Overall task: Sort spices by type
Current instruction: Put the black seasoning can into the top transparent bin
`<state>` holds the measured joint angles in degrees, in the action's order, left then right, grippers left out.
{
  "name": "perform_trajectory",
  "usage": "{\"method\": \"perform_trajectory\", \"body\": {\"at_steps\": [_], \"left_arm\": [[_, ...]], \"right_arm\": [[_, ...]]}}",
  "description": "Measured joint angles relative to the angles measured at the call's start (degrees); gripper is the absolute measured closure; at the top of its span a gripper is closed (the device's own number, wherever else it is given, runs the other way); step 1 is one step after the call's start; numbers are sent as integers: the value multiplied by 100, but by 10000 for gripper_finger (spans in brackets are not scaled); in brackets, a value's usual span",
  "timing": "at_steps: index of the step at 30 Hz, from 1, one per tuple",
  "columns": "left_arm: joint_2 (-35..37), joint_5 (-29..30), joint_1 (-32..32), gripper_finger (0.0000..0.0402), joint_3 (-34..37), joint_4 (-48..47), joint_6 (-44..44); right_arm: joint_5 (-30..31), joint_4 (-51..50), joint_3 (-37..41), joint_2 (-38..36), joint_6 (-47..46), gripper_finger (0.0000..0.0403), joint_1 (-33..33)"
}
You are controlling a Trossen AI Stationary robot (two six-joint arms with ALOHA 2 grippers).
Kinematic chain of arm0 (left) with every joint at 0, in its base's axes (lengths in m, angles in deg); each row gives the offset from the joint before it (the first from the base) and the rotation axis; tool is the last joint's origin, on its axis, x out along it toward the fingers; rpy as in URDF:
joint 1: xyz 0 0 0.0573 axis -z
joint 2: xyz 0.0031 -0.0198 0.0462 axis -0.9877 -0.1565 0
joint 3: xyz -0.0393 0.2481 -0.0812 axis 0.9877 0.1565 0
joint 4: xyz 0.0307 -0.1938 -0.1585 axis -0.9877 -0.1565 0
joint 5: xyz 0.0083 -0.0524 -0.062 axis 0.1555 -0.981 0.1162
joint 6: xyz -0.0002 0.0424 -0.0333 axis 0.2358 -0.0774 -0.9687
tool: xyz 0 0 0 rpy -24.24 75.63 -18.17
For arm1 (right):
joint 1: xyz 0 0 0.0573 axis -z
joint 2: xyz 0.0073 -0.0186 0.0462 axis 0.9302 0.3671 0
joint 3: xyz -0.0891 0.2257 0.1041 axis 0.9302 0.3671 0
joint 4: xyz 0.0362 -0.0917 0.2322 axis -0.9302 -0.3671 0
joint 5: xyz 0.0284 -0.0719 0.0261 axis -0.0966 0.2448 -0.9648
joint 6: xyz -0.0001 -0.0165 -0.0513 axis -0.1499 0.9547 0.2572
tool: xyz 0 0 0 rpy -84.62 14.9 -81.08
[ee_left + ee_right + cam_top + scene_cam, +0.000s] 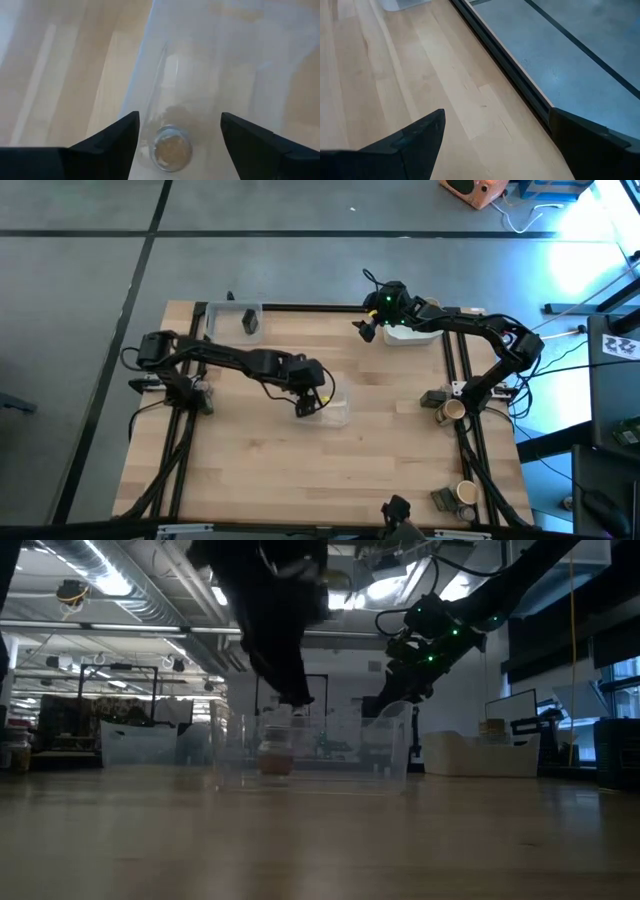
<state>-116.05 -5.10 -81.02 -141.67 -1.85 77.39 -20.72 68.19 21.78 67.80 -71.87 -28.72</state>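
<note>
A small jar of spice with a tan top (171, 150) stands upright on the floor of a clear tray (335, 412) at the table's middle; in the low view the jar (275, 760) shows through the tray wall (390, 750). My left gripper (179, 116) hangs open above the jar, fingers to either side and clear of it (296, 700). My right gripper (368, 328) waits open over the far edge, next to a white tray (412, 336). A dark spice block (250, 326) lies in a clear tray (238, 310) at the far left.
Tan spice cylinders and a dark one (443, 406) sit by the table's right rail, and others (458, 496) near its front right corner. Bare wood lies in front of the middle tray. The table's dark far rail (510, 65) runs close under my right gripper.
</note>
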Motion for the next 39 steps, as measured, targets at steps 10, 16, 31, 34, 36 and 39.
{"method": "perform_trajectory", "body": {"at_steps": [10, 16, 31, 34, 36, 39], "left_arm": [[746, 171, 252, 144, -19, -870, -619], [1009, 938, 456, 145, -17, -1924, -1174], [2385, 1035, 122, 145, 2081, -470, -524], [2726, 1032, -128, 145, 2504, 194, -241], [2866, 1036, -290, 145, 2743, 647, -57], [2966, 1035, -485, 145, 2990, 1286, 220]], "right_arm": [[-1, 13, 0, 0, 0, 52, -1], [-2, 15, 0, 0, 0, 52, 0], [-171, -383, 2, -264, -15, 52, -135], [43, -851, 2, -646, 151, 52, -367], [228, -1308, 2, -946, 179, 52, -540], [513, -2037, 0, -1394, 181, 52, -876]]}}
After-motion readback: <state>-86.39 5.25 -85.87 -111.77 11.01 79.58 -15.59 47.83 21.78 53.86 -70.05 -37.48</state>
